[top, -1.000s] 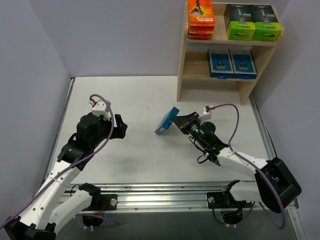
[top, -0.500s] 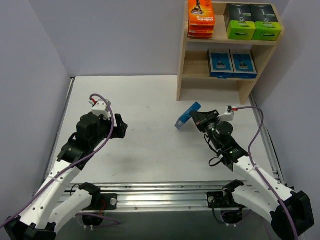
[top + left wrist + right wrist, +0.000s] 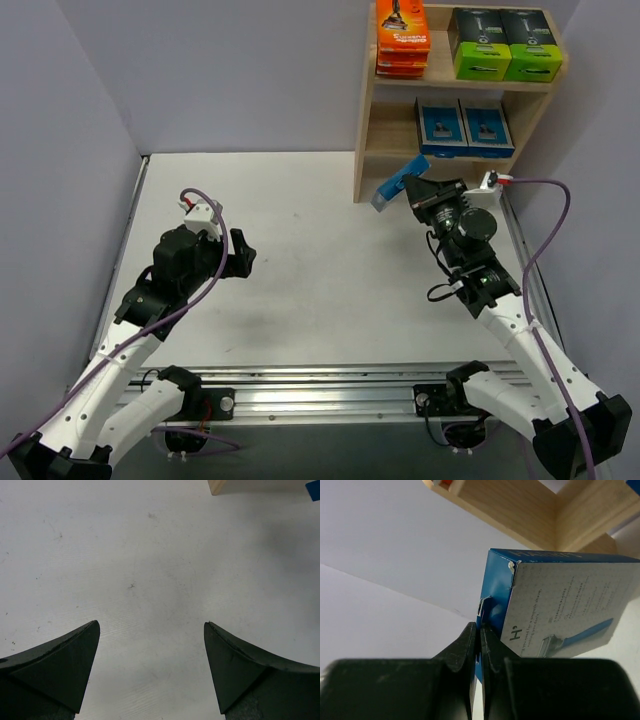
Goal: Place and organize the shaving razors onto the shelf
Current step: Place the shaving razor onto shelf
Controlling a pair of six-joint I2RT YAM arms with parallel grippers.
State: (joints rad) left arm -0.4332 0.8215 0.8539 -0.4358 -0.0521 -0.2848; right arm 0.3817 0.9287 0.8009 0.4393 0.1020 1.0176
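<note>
Top external view: blue card (image 3: 396, 184), one edge pinched between the fingers of right gripper (image 3: 412, 187), raised off the table (image 3: 300, 200) just beside the left front post of shelf (image 3: 364, 130); long axis slanted, far end toward lower tier. Left gripper (image 3: 240, 252): fingers spread, empty, over table's left half.

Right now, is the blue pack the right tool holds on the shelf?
Not on it: the blue pack, pinched in the right tool, hangs tilted before the shelf.
</note>
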